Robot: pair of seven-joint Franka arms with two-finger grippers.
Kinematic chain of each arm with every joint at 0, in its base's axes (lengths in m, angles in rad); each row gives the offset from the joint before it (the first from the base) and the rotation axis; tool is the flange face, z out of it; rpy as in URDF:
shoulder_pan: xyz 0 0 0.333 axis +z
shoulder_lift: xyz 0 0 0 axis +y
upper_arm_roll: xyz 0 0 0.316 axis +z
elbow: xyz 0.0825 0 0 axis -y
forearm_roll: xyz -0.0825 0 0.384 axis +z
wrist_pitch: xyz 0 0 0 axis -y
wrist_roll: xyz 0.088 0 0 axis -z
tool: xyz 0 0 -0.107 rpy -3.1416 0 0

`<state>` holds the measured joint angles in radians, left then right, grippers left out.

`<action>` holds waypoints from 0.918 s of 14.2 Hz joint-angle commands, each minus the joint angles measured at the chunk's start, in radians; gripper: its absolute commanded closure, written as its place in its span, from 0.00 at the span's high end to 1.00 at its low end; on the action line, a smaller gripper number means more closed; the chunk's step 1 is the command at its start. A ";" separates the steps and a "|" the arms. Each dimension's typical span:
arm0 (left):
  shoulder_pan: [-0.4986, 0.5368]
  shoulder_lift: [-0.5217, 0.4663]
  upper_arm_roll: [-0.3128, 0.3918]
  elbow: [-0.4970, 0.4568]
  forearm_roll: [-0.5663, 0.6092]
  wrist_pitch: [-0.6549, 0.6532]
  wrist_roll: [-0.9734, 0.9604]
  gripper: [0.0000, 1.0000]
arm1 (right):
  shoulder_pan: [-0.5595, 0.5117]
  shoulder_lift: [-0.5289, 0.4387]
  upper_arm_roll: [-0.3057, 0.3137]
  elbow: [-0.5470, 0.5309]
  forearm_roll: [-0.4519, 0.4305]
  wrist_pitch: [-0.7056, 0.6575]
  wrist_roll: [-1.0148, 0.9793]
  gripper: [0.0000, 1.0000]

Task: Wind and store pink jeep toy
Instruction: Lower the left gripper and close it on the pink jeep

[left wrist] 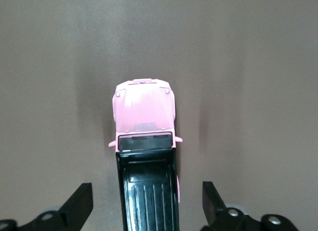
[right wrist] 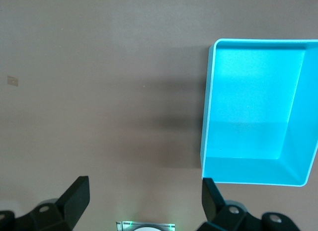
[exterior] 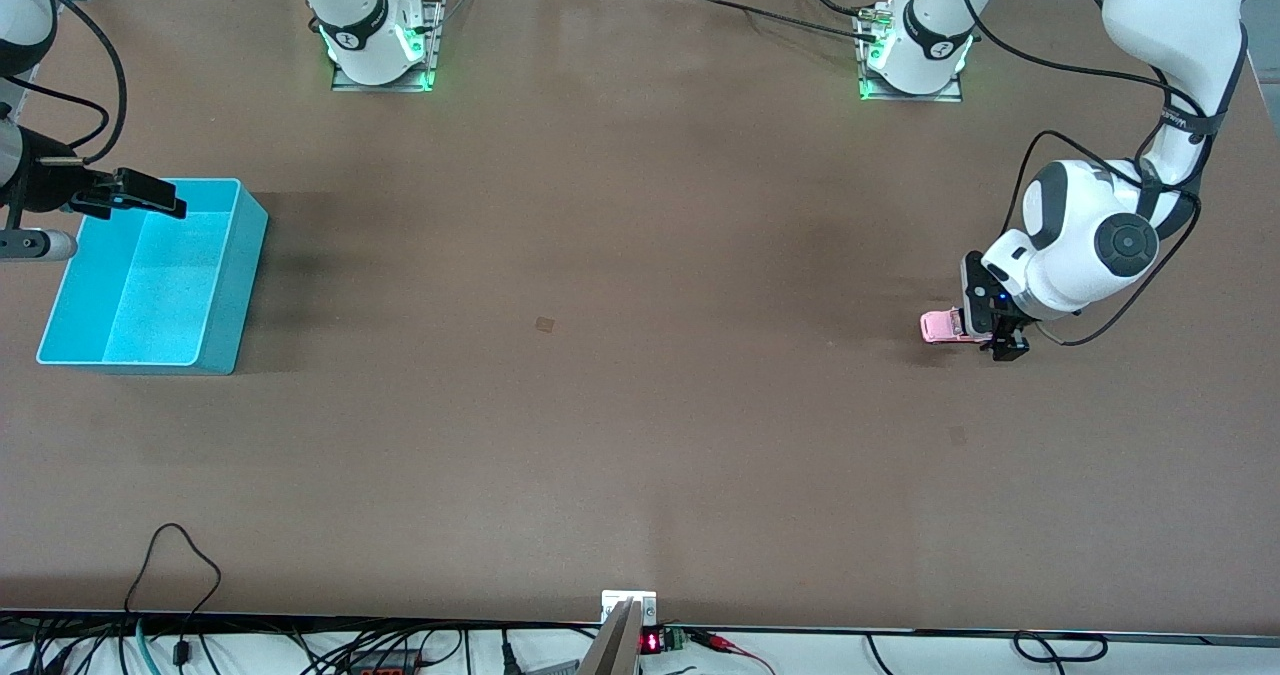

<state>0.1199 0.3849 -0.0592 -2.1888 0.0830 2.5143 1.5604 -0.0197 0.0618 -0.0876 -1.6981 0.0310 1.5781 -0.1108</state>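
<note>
pink jeep toy, black-roofed, apparently upright on the table near the left arm's end.

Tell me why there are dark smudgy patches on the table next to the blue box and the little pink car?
Those are shadows. In the front view, the turquoise bin casts a soft dark patch toward the table's middle. In the left wrist view, the pink jeep toy sits between faint claw shadows. In the right wrist view, blurry streaks lie beside the bin.
</note>
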 commanded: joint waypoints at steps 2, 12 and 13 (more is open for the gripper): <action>0.007 0.011 -0.004 -0.009 0.014 0.040 0.020 0.94 | 0.003 0.007 0.005 0.018 -0.003 -0.023 0.002 1.00; 0.014 0.012 -0.004 -0.009 0.014 0.037 0.038 0.48 | 0.021 0.007 0.005 0.020 -0.012 -0.021 0.003 1.00; 0.014 0.012 -0.004 -0.009 0.014 0.037 0.078 0.43 | 0.021 0.007 0.005 0.020 -0.019 -0.021 0.003 1.00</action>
<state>0.1244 0.3981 -0.0594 -2.1942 0.0830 2.5416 1.5805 -0.0093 0.0618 -0.0832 -1.6981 0.0282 1.5750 -0.1109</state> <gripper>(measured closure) 0.476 0.000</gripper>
